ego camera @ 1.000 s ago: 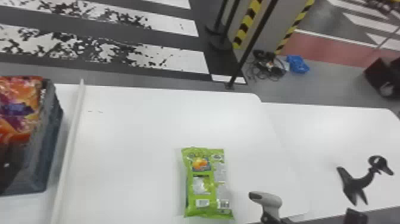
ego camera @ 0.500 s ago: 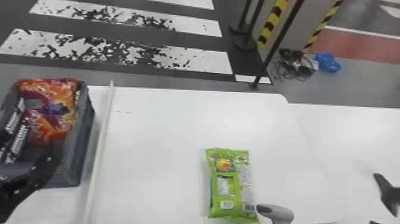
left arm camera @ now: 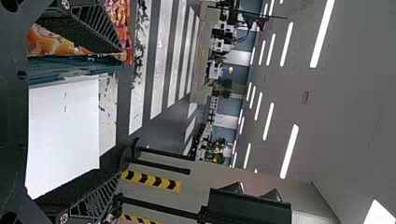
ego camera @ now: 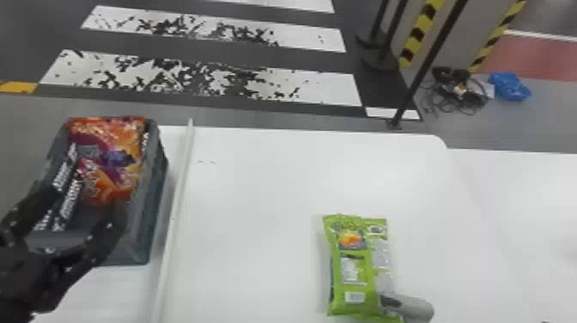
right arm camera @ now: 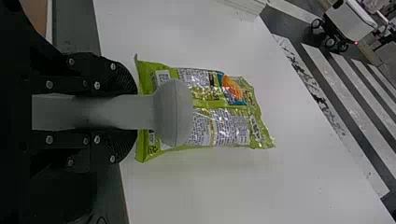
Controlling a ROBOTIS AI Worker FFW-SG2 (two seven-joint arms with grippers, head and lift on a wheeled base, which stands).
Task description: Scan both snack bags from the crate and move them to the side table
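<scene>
Over on the left, the left claw (ego camera: 83, 206) hangs wide open over the near part of the crate (ego camera: 139, 240), with nothing between its fingers. Just under it, toward its outer side, are the black packs (ego camera: 68, 202) with white lettering. The red bag (ego camera: 116, 172) lies in the crate just beyond the claw's tips. A white bar (ego camera: 175, 210) runs along to the right of that claw and the crate.

Farther right of it, well apart, the green bag (ego camera: 371, 266) is lying flat on the white table (ego camera: 257, 206). The scanner's (ego camera: 410, 307) head sits over the bag's near end; touching or not, I can't tell. The right claw (right arm camera: 133, 112) has its fingers closed round the scanner's handle, with the green bag just ahead of it.
</scene>
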